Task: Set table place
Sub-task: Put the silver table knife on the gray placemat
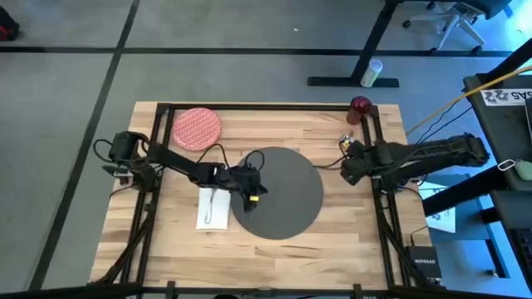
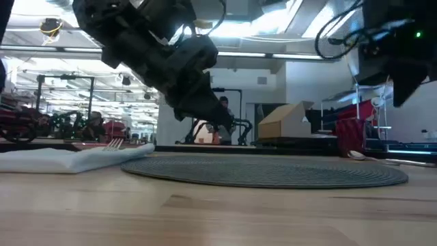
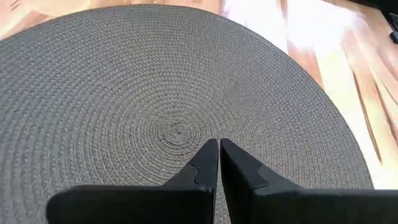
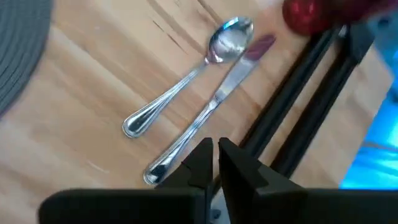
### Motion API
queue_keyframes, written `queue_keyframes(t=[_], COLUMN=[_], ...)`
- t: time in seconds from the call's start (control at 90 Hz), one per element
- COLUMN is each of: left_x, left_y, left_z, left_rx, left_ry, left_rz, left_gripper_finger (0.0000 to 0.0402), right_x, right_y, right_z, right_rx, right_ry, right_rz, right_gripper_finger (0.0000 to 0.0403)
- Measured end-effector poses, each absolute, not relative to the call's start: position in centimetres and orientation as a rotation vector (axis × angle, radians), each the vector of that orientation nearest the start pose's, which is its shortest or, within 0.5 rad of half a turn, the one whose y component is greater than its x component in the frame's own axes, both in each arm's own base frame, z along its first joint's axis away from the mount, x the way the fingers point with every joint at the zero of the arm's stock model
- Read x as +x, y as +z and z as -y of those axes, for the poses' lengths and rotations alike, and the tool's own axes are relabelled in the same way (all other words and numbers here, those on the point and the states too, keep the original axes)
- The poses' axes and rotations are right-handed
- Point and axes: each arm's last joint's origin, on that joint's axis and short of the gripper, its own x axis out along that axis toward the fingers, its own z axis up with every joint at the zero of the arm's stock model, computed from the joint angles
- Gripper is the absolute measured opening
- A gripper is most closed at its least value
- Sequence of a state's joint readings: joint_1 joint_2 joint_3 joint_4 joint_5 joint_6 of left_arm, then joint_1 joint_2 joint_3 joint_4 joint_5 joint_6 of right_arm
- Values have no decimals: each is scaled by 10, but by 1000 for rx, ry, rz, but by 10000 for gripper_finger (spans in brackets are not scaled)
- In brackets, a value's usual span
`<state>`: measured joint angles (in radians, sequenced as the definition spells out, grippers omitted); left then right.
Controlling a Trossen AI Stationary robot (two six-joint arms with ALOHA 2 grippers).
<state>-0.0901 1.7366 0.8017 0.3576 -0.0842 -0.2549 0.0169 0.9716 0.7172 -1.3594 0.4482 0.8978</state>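
Left gripper (image 1: 252, 188): closed, empty, over mat (image 1: 283, 199). Right gripper (image 4: 214, 155): closed, empty, above knife (image 4: 211, 115) beside spoon (image 4: 193, 78). Risk: closed fingers nudge cutlery toward table (image 1: 332, 249) frame.

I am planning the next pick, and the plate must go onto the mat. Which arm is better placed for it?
Probably the left. The red plate lies at the table's far left corner, on the left arm's side; the left gripper hovers, shut, over the mat. The right gripper is by the spoon and knife.
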Motion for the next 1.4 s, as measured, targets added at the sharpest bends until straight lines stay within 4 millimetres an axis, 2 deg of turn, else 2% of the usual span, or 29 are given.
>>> queue_keyframes(t=[0.178,0.367,0.444,0.667,0.856,1.011,1.4], left_x=[337,337,337,337,337,337,337], left_y=[150,150,150,150,150,150,150], left_z=[28,29,29,29,29,29,29], left_rx=[-194,-199,-198,-196,-196,-198,-196], left_ry=[63,51,44,42,42,43,42], left_rz=[-571,-573,-574,-575,-576,-577,-577], left_gripper_finger=[0,0,0,0,0,0,0], right_x=[117,115,117,140,132,127,120], right_y=[224,223,224,227,213,203,166], right_z=[27,39,44,63,86,96,95], right_rx=[433,504,477,380,504,609,699], right_ry=[-1063,-1071,-1057,-943,-1015,-1021,-1043], right_rz=[-1272,-1301,-1283,-1085,-1150,-1202,-1326], right_gripper_finger=[47,58,58,58,58,58,58])
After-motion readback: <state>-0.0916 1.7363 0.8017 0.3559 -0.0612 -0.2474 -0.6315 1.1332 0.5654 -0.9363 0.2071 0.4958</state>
